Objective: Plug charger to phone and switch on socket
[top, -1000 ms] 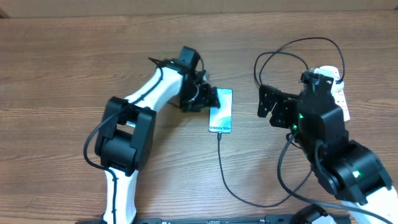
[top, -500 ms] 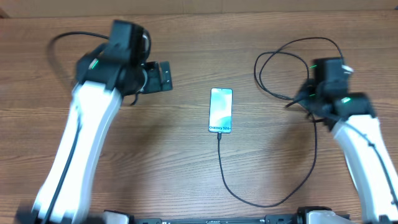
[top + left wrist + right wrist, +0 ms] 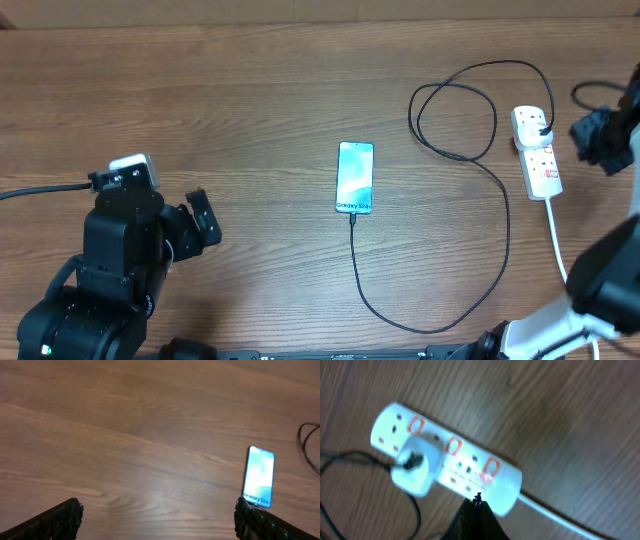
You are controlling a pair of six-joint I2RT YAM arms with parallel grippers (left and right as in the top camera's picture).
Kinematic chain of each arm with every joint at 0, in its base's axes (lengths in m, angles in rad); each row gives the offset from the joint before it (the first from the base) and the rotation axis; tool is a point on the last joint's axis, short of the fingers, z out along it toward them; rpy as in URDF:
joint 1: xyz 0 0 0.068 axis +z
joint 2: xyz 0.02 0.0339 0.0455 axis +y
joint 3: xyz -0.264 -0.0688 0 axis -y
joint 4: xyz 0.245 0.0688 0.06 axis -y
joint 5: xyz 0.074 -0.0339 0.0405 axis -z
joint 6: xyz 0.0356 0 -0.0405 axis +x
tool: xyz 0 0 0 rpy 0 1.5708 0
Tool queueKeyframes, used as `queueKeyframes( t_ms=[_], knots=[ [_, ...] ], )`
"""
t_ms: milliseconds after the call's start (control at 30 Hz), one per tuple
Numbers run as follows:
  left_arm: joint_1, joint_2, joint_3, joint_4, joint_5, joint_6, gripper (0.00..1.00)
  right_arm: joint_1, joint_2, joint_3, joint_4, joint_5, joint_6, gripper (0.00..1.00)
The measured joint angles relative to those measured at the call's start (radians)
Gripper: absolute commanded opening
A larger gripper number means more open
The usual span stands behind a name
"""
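At the right edge of the overhead view, the right gripper (image 3: 603, 137) is showing only as a dark, blurred mass, partly cut off by the frame. Its own camera is showing its fingers (image 3: 477, 517) as one dark wedge, pressed together with nothing between them, the tip pointing at the long side of the socket (image 3: 445, 457). That view is blurring the socket's reddish marks, so whether any switch is on cannot be told. The plug (image 3: 412, 467) is sitting in the middle outlet, with a free one on each side.

The phone (image 3: 355, 178) is lying flat near the table's middle, its screen glowing cyan to white, with small text at its near end. The charger (image 3: 497, 190) is running from that end toward the front edge, curving right, climbing, looping once and reaching the socket at far right. Its tip is touching the phone, but how deeply it is seated is too small to judge.

The left gripper (image 3: 203, 222) is hanging at lower left, well apart from the phone, fingers spread wide and holding nothing. Its camera is catching two fingertips at the bottom corners.

The table (image 3: 200, 90) is brown wood grain, and its far edge is running along the top of the overhead view. Bare wood is stretching between the left gripper and the phone, and across the far-left area.
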Motion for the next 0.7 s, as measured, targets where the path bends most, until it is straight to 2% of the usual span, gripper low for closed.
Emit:
queueKeyframes(
  t_ms=[133,267,467,700],
  knots=[
    [0.000,0.004,-0.003,-0.007,0.000,0.000,0.99,-0.003,0.139,0.110,-0.060,-0.006,-0.008,0.04],
    [0.000,0.004,-0.003,-0.007,0.000,0.000,1.00,-0.003,0.208,0.116,-0.050,-0.009,-0.015,0.04],
    [0.011,-0.028,-0.004,-0.007,0.000,0.000,1.00,-0.003,0.219,0.116,-0.017,-0.044,-0.023,0.04],
    [0.151,-0.173,-0.004,-0.007,-0.006,-0.003,1.00,-0.002,0.219,0.117,0.000,-0.080,-0.023,0.04]
  ],
)
